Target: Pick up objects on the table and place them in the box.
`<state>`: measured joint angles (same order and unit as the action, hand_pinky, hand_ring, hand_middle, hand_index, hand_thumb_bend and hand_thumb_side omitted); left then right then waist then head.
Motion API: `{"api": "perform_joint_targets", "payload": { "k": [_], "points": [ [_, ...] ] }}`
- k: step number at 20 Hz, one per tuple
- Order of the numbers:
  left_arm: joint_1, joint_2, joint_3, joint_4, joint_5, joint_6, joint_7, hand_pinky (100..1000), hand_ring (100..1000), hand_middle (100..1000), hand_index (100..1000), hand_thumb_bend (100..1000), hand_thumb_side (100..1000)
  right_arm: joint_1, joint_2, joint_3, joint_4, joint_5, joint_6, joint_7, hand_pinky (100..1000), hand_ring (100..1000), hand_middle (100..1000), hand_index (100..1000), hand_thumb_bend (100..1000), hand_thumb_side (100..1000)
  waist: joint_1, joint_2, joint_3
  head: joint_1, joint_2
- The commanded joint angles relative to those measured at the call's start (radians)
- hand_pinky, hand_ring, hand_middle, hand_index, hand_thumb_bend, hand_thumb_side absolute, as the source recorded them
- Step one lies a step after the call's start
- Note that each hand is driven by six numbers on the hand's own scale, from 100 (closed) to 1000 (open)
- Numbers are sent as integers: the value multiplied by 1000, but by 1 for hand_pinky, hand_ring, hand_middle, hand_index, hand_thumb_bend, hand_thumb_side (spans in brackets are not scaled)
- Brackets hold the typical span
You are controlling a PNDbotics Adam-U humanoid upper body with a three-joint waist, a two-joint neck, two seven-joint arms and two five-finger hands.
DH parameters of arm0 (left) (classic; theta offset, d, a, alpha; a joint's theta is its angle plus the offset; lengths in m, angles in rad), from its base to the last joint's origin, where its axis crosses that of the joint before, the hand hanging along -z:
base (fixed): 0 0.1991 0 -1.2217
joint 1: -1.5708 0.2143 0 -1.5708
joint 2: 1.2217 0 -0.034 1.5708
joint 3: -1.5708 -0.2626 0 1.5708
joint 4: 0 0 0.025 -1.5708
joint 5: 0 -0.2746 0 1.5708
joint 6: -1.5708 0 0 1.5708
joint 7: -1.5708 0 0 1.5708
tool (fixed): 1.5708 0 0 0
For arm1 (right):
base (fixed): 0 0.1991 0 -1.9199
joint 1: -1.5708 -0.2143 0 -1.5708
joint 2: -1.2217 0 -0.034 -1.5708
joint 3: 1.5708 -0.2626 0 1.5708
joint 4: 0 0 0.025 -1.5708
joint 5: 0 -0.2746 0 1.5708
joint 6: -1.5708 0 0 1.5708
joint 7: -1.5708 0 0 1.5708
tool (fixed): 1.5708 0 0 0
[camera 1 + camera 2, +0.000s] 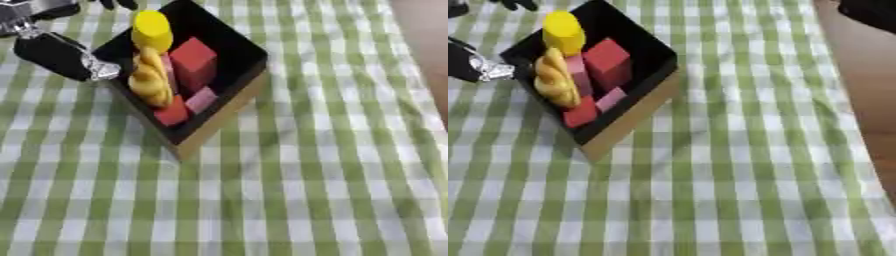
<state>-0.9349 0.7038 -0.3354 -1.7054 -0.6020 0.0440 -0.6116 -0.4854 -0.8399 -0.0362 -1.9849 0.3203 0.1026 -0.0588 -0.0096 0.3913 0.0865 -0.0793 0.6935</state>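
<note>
Your left arm came in at the upper left corner, black with a silver joint, and lay just beside the box's left wall. Of the left robot hand (112, 4) only dark fingertips showed at the top edge, past the box's far corner, so I could not tell whether they were spread, pressed together or pinching anything. Nothing showed between them.

Next to the right, the box (229, 107) sat on the bench (306, 190), turned so that one corner pointed toward you. Its inside was black and its near outer wall was tan.

Inside it, from the left, a yellow ridged piece (150, 77) lay lengthwise along the left wall. At its far end a yellow cylinder (151, 30) stood by the far left wall, close against it. Just right of these a large red cube (193, 61) rested, tilted, touching a pink piece partly hidden between the cube and the ridged piece. Nearer to you a small pink block (200, 99) lay beside a small red block (171, 113), the red one closest to the near corner.

The green-and-white checked cloth covered the bench. At the far right a brown strip (855, 75) ran beyond the cloth's edge.

Of your right robot hand only a dark part showed, at the upper right corner of the right eye view.
</note>
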Motion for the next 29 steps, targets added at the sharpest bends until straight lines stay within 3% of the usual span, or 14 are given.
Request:
{"api": "perform_joint_targets", "payload": {
  "k": [1, 10, 13, 19, 23, 29],
  "points": [
    [-13, 17, 11, 3, -29, -3, 30, 867, 839, 844, 915, 490, 561, -13, -17, -8, -15, -7, -3, 0, 788, 676, 583, 841, 100, 526, -1, -26, -1, 6, -12],
    [-7, 15, 38, -19, -34, -5, 86, 853, 824, 820, 899, 455, 548, -12, -15, -9, -15, -8, -2, -2, 788, 676, 583, 841, 100, 527, -3, -26, 9, 2, -15],
    [7, 20, 74, -54, -37, 22, 142, 837, 802, 792, 873, 364, 610, -15, -14, -9, -15, -9, -6, -4, 788, 675, 583, 841, 100, 523, -6, -25, 24, 0, -14],
    [81, 56, 188, -180, 6, 134, 428, 825, 791, 770, 848, 309, 643, -34, -13, -4, -15, -15, -32, -16, 787, 678, 585, 841, 100, 503, -11, -21, 51, -6, -28],
    [158, 86, 261, -275, 71, 177, 640, 824, 792, 768, 833, 302, 651, -59, -4, 1, -15, -20, -68, -46, 787, 681, 589, 842, 100, 508, -8, -12, 50, -11, -45],
    [251, 76, 299, -294, 151, 118, 896, 819, 791, 765, 834, 294, 680, -84, 12, 7, -15, -52, -159, -119, 795, 690, 600, 843, 100, 537, -4, -3, 23, -9, -36]
  ]
}}
